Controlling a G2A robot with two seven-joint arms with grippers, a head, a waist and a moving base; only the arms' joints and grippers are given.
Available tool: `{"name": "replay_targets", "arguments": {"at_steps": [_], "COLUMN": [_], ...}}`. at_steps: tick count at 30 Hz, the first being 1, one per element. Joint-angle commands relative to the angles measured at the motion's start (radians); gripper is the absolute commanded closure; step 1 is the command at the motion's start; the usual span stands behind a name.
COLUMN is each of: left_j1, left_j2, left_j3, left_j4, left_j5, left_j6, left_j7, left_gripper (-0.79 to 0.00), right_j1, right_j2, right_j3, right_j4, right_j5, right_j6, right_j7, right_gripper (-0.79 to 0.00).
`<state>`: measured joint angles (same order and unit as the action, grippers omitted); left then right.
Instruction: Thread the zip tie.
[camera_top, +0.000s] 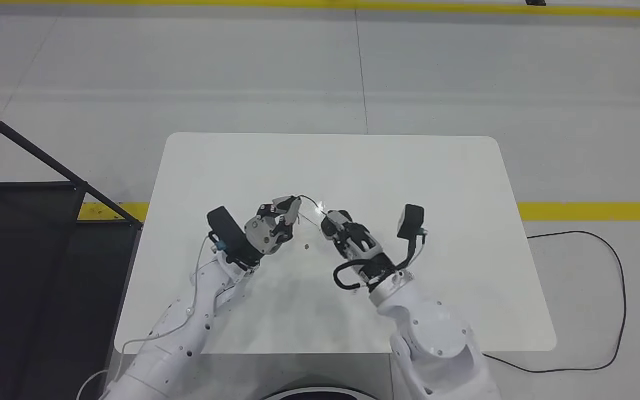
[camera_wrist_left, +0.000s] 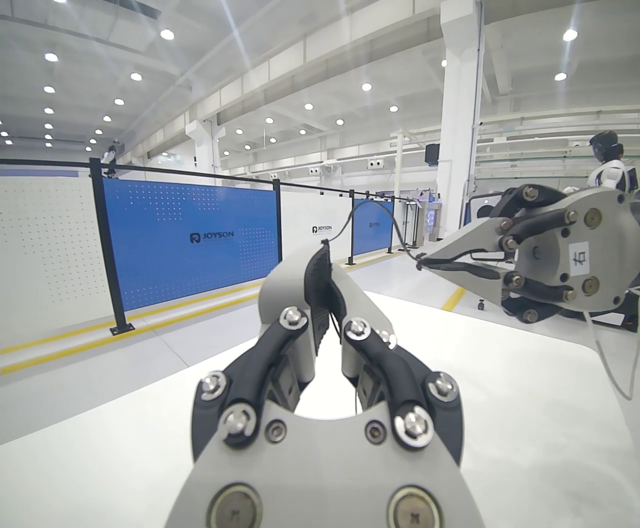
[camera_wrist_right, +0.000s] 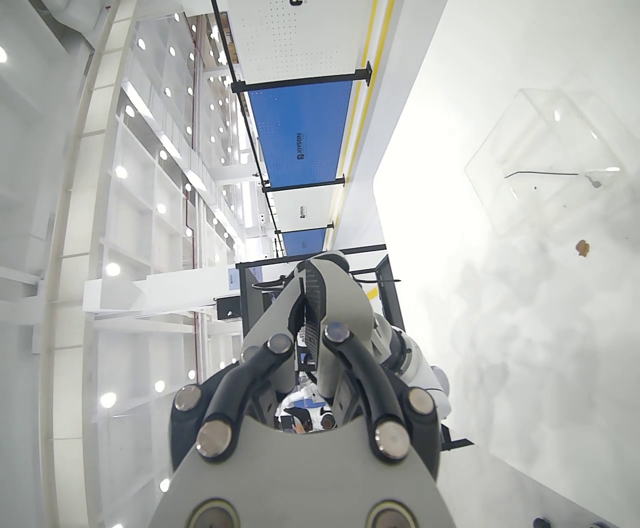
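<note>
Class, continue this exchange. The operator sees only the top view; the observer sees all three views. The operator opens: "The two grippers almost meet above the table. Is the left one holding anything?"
Observer: Yes. The left gripper is shut on one end of the zip tie.
Operator: Where does the other end go?
Observer: It arcs across to the right gripper, which is shut on it at its very tip.
Operator: Is anything else on the table?
Observer: The right wrist view shows a clear box on the table, with a thin dark strip seen through it.
</note>
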<state>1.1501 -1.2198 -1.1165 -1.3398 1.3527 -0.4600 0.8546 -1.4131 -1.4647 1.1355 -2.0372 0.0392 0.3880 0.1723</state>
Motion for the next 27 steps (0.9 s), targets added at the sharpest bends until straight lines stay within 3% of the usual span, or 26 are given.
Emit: {"name": "replay_targets", "arguments": {"at_steps": [1, 18, 27], "left_j1": [0.001, 0.003, 0.003], "left_j2": [-0.001, -0.008, -0.010], "left_j3": [-0.001, -0.002, -0.002], "left_j4": [-0.001, 0.000, 0.002], "left_j5": [-0.001, 0.022, 0.040], "left_j6": [0.004, 0.013, 0.011], "left_j7": [0.005, 0.032, 0.042], "left_gripper": [0.000, 0.000, 0.000], "right_j1": [0.001, 0.023, 0.020], "right_j2": [0.002, 0.006, 0.005], "right_j3": [-0.007, -0.048, -0.049], "right_j4": [0.002, 0.013, 0.005], "right_j5": [-0.029, -0.137, -0.121], "right_j6": [0.011, 0.078, 0.068], "right_j7": [-0.003, -0.030, -0.038], "right_gripper": [0.000, 0.000, 0.000]}}
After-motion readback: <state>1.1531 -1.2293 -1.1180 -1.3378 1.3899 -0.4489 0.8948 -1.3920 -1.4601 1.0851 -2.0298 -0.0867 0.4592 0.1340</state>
